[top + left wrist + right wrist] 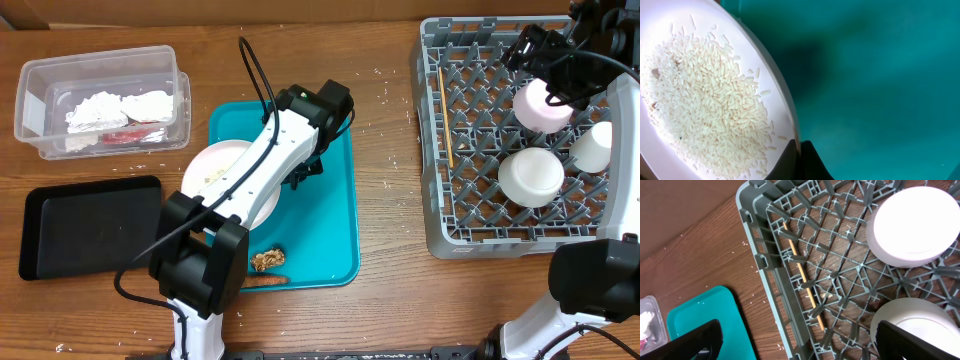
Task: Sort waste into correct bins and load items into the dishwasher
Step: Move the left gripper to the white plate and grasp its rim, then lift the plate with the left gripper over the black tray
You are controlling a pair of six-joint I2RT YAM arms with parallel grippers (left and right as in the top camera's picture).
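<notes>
Over the teal plastic tray [335, 220], the left gripper [800, 147] clamps the rim of the pale round plate [765, 75]. Stiff, slick, breakable; its loose white rice [710, 100] likely spills when tilted. Right gripper [797, 330] spread wide.

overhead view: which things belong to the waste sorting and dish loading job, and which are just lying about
Job: rice plate, brown food lump, carrot, clear tub, black tray, dish rack, wooden stick, teal tray.
Lying about: nothing.

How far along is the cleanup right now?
Done: tissues and red wrapper in the clear tub; three dishes and the stick in the rack. In hand: the left gripper pinches the plate rim above the teal tray. Left: rice, carrot, brown lump, then the plate. The right gripper is open.
</notes>
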